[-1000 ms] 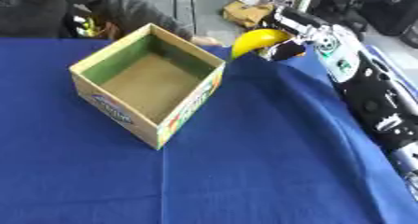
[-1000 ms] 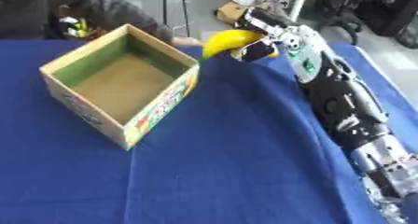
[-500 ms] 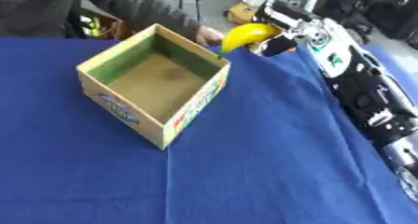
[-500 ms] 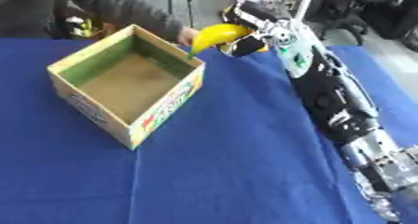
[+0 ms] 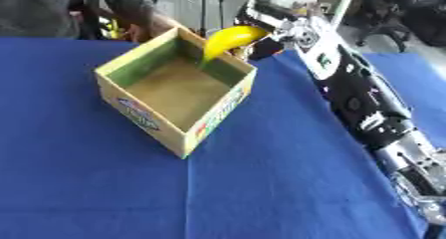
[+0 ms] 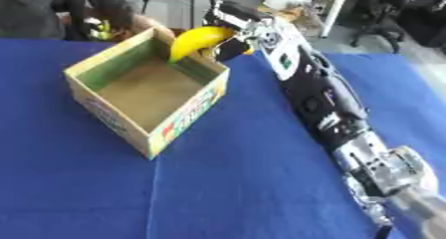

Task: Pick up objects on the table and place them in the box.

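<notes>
Now the banana (image 5: 228,38), pinched by the right hand (image 5: 272,25), is still being carried in over the rim of the box (image 5: 177,91).

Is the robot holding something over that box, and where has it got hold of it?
Yes: the right robot hand holds a yellow banana by its upper end; the free end points down into the open cardboard box.

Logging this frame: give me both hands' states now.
Left hand: not in view.
Right hand: shut on the banana, still bringing it in over the box.
</notes>
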Robot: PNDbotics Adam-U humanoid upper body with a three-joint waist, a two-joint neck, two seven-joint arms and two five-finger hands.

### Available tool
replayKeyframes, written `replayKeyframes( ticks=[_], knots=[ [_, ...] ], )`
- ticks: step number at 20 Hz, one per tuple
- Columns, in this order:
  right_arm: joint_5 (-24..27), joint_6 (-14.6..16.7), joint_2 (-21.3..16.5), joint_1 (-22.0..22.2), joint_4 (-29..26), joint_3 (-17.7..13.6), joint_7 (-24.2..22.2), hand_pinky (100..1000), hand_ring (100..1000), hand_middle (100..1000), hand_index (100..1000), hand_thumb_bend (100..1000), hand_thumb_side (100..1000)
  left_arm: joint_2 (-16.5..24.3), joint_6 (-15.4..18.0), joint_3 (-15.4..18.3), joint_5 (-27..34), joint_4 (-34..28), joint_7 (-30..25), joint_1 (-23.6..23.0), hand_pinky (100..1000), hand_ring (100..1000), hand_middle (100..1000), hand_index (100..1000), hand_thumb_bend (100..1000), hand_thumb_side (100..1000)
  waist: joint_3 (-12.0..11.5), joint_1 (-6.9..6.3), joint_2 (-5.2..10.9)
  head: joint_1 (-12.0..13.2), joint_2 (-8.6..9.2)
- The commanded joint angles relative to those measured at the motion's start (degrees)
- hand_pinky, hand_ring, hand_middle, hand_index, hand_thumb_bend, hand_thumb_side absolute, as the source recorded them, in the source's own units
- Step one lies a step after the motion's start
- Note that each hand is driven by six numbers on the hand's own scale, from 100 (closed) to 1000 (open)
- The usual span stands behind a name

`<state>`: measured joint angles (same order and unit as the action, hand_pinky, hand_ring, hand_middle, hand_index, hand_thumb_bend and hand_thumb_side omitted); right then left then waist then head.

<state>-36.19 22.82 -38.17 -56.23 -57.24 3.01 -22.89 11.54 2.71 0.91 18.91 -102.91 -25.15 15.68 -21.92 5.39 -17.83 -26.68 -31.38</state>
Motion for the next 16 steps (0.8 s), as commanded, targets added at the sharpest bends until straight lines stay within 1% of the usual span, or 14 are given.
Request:
replayKeyframes(
  ticks=[1,5,6,7,8,10,11,12,14,15,16],
  knots=[
    [-1.29,0.45,-0.01,-1.81,0.40,0.32,-0.84,298,320,334,449,170,287,0.25,0.00,-0.33,0.57,-1.03,-0.43,0.90,658,658,603,717,332,1000,-0.46,-0.29,1.22,-0.37,1.07],
    [-3.09,0.93,2.07,-2.62,1.91,1.23,-1.99,304,327,337,452,172,294,-0.06,-0.04,-0.55,0.73,-1.06,-0.72,1.07,658,658,603,717,331,1000,-1.61,-0.41,0.92,-0.61,1.56],
    [-3.62,1.07,2.56,-2.76,2.33,1.42,-2.24,310,333,342,457,201,288,-0.14,-0.06,-0.61,0.76,-1.06,-0.79,1.13,658,658,603,717,332,1000,-1.82,-0.44,0.83,-0.64,1.72],
    [-4.12,1.23,3.00,-2.84,2.70,1.58,-2.45,327,347,351,465,182,305,-0.22,-0.07,-0.67,0.78,-1.07,-0.87,1.19,658,658,603,717,331,1000,-1.98,-0.48,0.74,-0.67,1.87],
    [-4.59,1.41,3.39,-2.87,3.00,1.74,-2.61,338,354,354,468,186,308,-0.28,-0.08,-0.71,0.80,-1.08,-0.94,1.24,658,658,603,717,331,1000,-2.10,-0.51,0.66,-0.72,1.97],
    [-5.38,1.83,4.04,-2.84,3.39,2.02,-2.76,413,388,382,500,222,335,-0.40,-0.10,-0.73,0.82,-1.08,-1.00,1.30,658,658,603,717,331,1000,-2.18,-0.55,0.53,-0.78,2.05],
    [-5.84,2.10,4.37,-2.75,3.51,2.24,-2.88,437,401,391,515,235,344,-0.47,-0.12,-0.74,0.82,-1.07,-1.03,1.31,658,658,603,717,331,1000,-2.17,-0.57,0.44,-0.79,2.10],
    [-6.32,2.38,4.66,-2.67,3.63,2.41,-2.97,454,414,408,537,254,357,-0.52,-0.13,-0.75,0.80,-1.07,-1.06,1.32,658,658,603,717,331,1000,-2.14,-0.58,0.38,-0.81,2.12],
    [-7.19,3.00,5.11,-2.42,3.89,2.73,-3.18,508,464,482,628,333,419,-0.61,-0.16,-0.73,0.75,-1.04,-1.09,1.33,659,658,602,717,333,1000,-1.94,-0.60,0.26,-0.89,2.08],
    [-7.57,3.32,5.29,-2.30,4.04,2.84,-3.34,549,510,541,695,372,448,-0.65,-0.17,-0.72,0.72,-1.03,-1.09,1.33,659,658,602,717,334,1000,-1.79,-0.60,0.21,-0.93,2.06],
    [-7.91,3.58,5.45,-2.15,4.24,2.93,-3.63,568,533,570,724,385,460,-0.69,-0.19,-0.71,0.70,-1.01,-1.10,1.34,659,658,602,717,334,1000,-1.57,-0.62,0.17,-0.95,2.04]
  ],
)
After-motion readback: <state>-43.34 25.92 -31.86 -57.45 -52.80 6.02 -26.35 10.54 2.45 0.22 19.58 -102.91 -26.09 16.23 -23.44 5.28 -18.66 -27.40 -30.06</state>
